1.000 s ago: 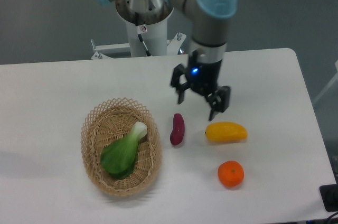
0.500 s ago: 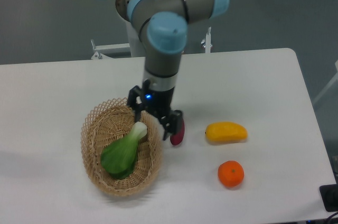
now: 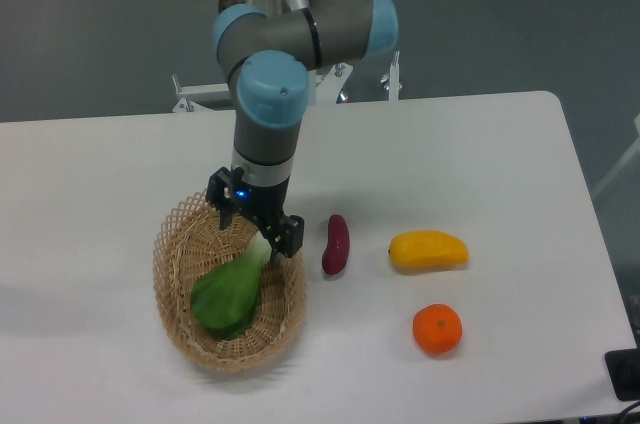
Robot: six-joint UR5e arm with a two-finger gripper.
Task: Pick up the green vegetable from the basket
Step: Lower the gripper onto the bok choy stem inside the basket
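Observation:
The green vegetable (image 3: 228,296) lies in the tan wicker basket (image 3: 180,244) at the table's front left, dark leaves toward the front, pale stalk end pointing up and right. My gripper (image 3: 254,227) hangs open over the basket's upper right part, directly above the stalk end, its two black fingers (image 3: 288,240) straddling it. The very tip of the stalk is hidden behind the gripper. I cannot tell whether the fingers touch the vegetable.
A purple sweet potato (image 3: 336,244) lies just right of the basket. Farther right is a yellow mango (image 3: 428,250), and an orange (image 3: 437,329) sits in front of it. The arm's base (image 3: 270,64) stands at the table's back edge.
The arm has swung left from above the mango and sweet potato to over the basket. The gripper has come down over the vegetable's stalk end, still open.

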